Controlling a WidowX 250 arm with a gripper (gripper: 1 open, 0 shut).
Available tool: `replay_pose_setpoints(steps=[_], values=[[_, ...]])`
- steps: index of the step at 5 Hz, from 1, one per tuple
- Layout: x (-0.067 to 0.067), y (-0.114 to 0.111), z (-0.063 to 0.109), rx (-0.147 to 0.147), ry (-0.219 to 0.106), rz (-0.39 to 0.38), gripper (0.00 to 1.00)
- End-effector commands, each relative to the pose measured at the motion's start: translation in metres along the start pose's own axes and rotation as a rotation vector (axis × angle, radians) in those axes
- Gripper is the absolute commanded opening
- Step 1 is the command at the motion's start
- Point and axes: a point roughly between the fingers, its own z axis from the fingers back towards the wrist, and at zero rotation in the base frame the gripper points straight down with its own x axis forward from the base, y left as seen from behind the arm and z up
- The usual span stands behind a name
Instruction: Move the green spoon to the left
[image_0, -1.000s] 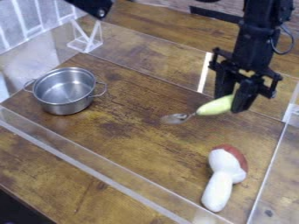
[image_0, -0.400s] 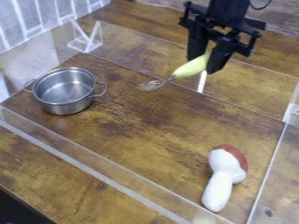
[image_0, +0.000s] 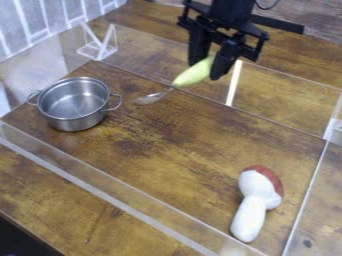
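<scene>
The green spoon (image_0: 187, 74) hangs tilted in the air, its yellow-green handle pinched in my gripper (image_0: 210, 66) and its bowl (image_0: 148, 98) pointing down-left, just above the wooden table. My gripper is shut on the spoon's handle and sits at the upper middle of the view, to the right of the metal pot. The black arm rises out of the top edge.
A small steel pot (image_0: 74, 102) stands at the left. A toy mushroom (image_0: 253, 203) with a red-brown cap lies at the lower right. A clear plastic wall (image_0: 160, 215) borders the wooden work area, and a clear stand (image_0: 96, 42) sits at the back left.
My gripper has carried the spoon up and to the left, from the right side of the table toward the area just right of the pot. Pot and mushroom have not moved.
</scene>
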Motion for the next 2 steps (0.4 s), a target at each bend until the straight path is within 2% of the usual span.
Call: replay_pose_setpoints(steps=[1,2], values=[[-0.008,0.025,0.021,0.013,-0.106,0.082,0.00],[-0.010,0.038,0.025,0.033,-0.120,0.127,0.00]])
